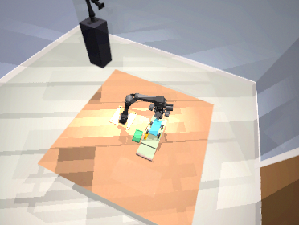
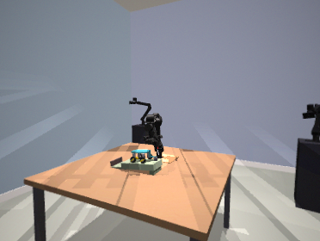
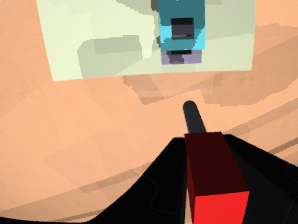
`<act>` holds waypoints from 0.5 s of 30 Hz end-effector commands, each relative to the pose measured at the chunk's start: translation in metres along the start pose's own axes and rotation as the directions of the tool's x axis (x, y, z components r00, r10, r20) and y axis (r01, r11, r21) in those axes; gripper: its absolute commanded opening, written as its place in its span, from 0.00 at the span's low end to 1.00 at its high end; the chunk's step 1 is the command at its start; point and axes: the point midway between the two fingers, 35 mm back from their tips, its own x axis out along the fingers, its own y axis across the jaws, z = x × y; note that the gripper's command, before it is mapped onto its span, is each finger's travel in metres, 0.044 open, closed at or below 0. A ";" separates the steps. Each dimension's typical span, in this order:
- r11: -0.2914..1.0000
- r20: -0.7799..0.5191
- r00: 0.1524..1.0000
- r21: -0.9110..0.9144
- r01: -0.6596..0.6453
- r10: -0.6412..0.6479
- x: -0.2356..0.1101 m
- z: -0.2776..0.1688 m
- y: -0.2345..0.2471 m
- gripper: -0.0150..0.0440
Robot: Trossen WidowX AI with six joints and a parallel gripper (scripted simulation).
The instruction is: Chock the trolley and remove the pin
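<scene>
My gripper (image 3: 201,145) (image 1: 161,113) (image 2: 158,151) is shut on the stop pin's red head (image 3: 214,185). The pin's dark shaft (image 3: 193,115) points toward the ramp and is clear of it, over bare table. A small orange and yellow chock (image 1: 144,137) sits at the trolley's downhill left wheel; I cannot tell whether it touches. The green tray (image 1: 137,136) lies left of the ramp.
The arm's base (image 1: 123,117) stands on a white plate left of the tray. A black pedestal (image 1: 96,42) with another robot arm stands beyond the table's far corner. The wooden table (image 1: 120,177) has no raised edges.
</scene>
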 end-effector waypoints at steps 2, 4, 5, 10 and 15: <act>1.000 0.000 1.000 0.003 -0.005 0.005 -0.001 -0.001 -0.008 0.25; 1.000 0.000 1.000 0.003 -0.004 0.004 0.000 -0.002 -0.015 0.25; 1.000 0.000 1.000 0.003 -0.004 0.004 0.000 -0.002 -0.019 0.25; 1.000 0.000 1.000 0.004 -0.002 0.002 0.001 -0.002 -0.035 0.25; 1.000 -0.001 1.000 0.004 -0.001 0.001 0.001 -0.003 -0.053 0.25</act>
